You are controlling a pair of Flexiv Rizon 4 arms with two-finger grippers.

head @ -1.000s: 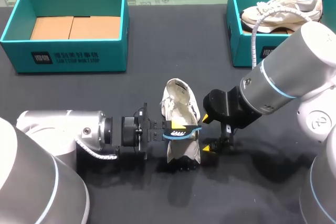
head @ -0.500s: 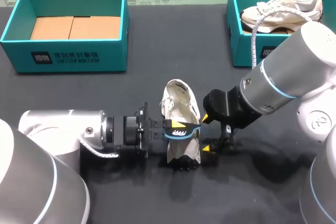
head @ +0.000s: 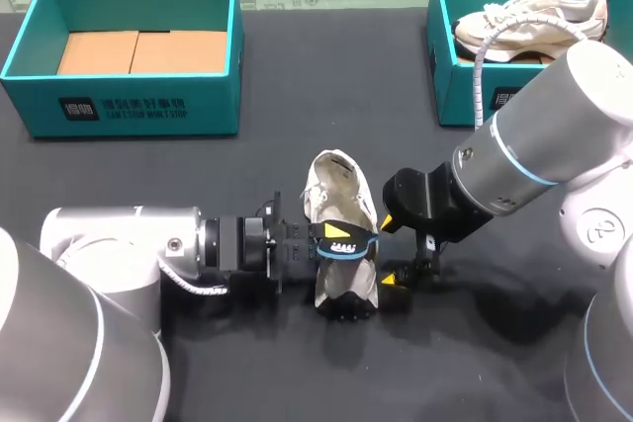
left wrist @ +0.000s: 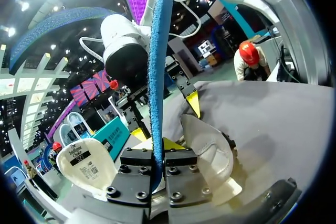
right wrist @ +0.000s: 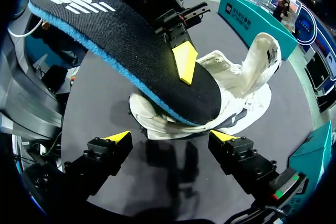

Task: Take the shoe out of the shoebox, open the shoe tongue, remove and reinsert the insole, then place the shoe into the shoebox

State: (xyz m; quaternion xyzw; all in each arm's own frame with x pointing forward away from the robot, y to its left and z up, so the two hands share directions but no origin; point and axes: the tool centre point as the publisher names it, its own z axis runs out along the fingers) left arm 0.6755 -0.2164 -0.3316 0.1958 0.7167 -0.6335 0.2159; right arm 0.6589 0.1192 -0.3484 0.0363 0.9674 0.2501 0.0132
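Observation:
A white shoe (head: 339, 207) lies on the dark table, its opening facing up. My left gripper (head: 326, 241) comes in from the left and is shut on the insole (head: 352, 248), black on top with a blue edge, held over the shoe's heel end. In the left wrist view the insole (left wrist: 157, 66) stands on edge between the fingers of my left gripper (left wrist: 158, 149), with the shoe (left wrist: 210, 148) just beyond. My right gripper (head: 391, 251) stands open right beside the shoe. From the right wrist, the insole (right wrist: 126, 45) hangs above the shoe (right wrist: 247, 82), ahead of my right gripper (right wrist: 170, 137).
A teal shoebox (head: 129, 96) with a cardboard floor stands at the back left. A second teal box (head: 460, 76) at the back right holds another white shoe (head: 529, 17). The dark table (head: 297, 363) runs on in front of the shoe.
My left gripper has moved a little to the right with the insole, bringing it further over the shoe. The right arm has stayed still.

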